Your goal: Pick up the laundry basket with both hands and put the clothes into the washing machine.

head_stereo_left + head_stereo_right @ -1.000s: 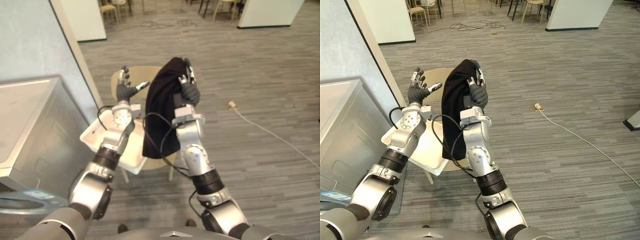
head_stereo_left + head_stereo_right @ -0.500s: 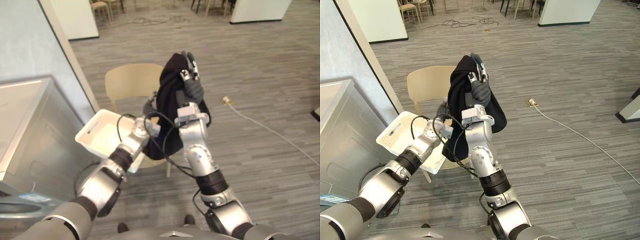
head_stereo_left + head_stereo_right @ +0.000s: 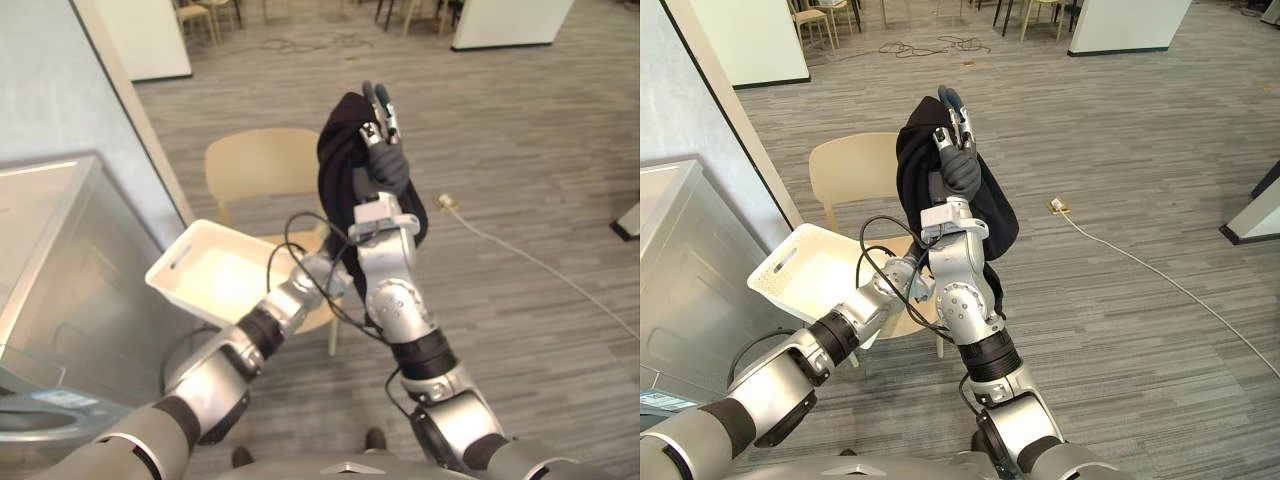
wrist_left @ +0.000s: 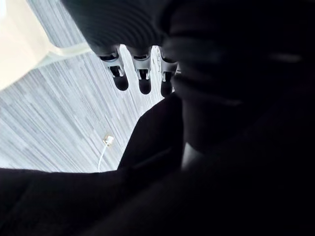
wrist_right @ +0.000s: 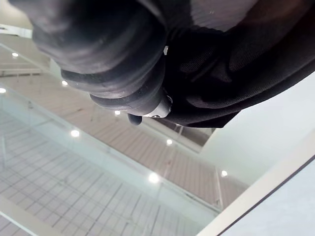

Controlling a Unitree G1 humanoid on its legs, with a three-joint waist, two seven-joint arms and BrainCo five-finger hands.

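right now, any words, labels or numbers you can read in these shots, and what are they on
No text is readable.
Sticker on the washing machine: too blurred to read.
Laundry basket, dark garment: no print seen.

Black garment hangs before chair; basket and washing machine crowd left; floor right open.

The black garment is soft, matt cloth, creased in heavy folds. The laundry basket is white plastic, smooth with a faint sheen. The chair has a smooth, matt beige shell. The washing machine is grey metal with a dull satin finish. The floor is matt, grey and streaked.
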